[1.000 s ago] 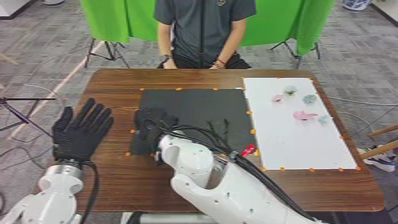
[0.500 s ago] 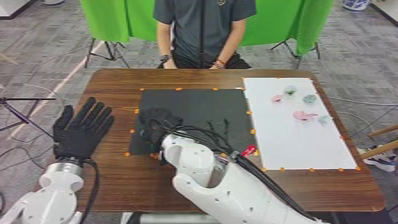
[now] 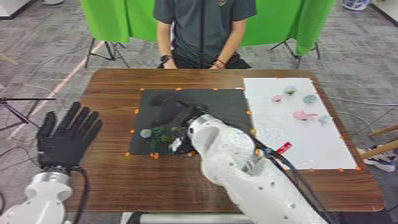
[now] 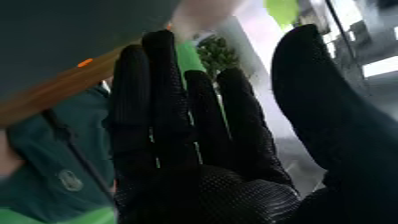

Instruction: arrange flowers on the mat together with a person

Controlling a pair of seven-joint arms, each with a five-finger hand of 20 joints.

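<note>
Since the right robot hand has thumb and fingers apart, raise it clear of the green sprig on the dark mat.

Bright glare breaks the dim wrist view.

I see greenery and a pale bloom on the black mat's near left, pink blooms and bluish-green blooms on the white mat's far half.
</note>
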